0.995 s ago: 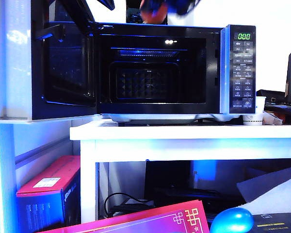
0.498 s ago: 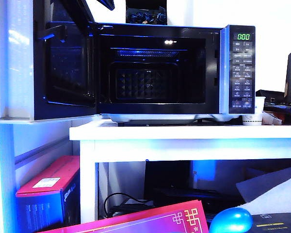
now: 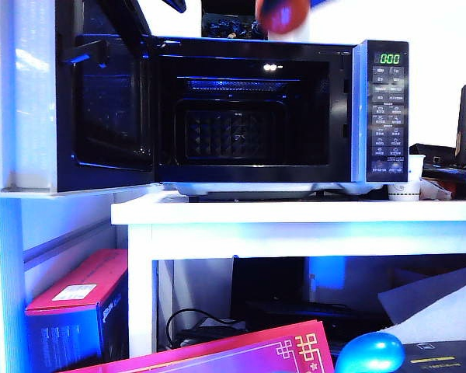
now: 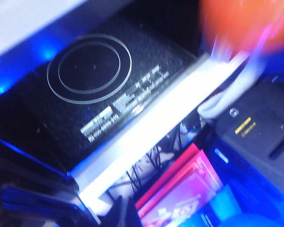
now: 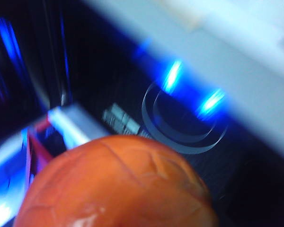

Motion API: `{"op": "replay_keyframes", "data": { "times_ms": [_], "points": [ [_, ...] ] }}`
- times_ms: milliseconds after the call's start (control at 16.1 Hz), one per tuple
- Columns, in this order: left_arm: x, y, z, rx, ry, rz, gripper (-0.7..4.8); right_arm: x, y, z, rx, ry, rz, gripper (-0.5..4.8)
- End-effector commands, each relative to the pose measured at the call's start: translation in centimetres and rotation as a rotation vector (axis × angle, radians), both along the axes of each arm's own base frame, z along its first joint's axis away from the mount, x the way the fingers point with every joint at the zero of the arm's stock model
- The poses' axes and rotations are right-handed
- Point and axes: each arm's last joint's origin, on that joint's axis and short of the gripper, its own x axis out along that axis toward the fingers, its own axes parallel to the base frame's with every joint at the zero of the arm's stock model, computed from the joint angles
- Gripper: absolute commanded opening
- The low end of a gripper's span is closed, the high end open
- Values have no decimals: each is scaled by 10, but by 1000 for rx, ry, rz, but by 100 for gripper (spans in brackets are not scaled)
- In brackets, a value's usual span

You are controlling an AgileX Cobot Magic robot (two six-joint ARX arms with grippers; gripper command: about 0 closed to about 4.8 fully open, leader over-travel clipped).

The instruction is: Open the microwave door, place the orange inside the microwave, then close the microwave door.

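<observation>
One microwave [image 3: 256,116] up on one white desk [image 3: 295,214], its one door [image 3: 101,109] swung open. One orange [image 3: 282,14] up top. Below: one blue ball [image 3: 371,353], one red box [image 3: 81,307].

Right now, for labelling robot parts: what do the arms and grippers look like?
Little shows. The left gripper is only a blurred black, angular shape at the left wrist view's edge. The right gripper, up above the microwave, is hidden behind the orange; no cables or markings can be made out.
</observation>
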Motion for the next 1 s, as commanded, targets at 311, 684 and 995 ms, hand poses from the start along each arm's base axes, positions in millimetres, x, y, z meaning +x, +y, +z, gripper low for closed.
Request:
{"op": "replay_keyframes", "data": {
  "times_ms": [311, 684, 995],
  "points": [
    [1, 0, 3, -19, -24, -2, -5, 36, 14, -75, 21, -121, 8, 53],
    [1, -1, 3, -18, -25, -2, -5, 72, 26, -133, 33, -214, -39, 53],
    [1, -1, 4, -20, -33, -3, -5, 77, 26, -143, 59, -162, -97, 53]
  ]
}}
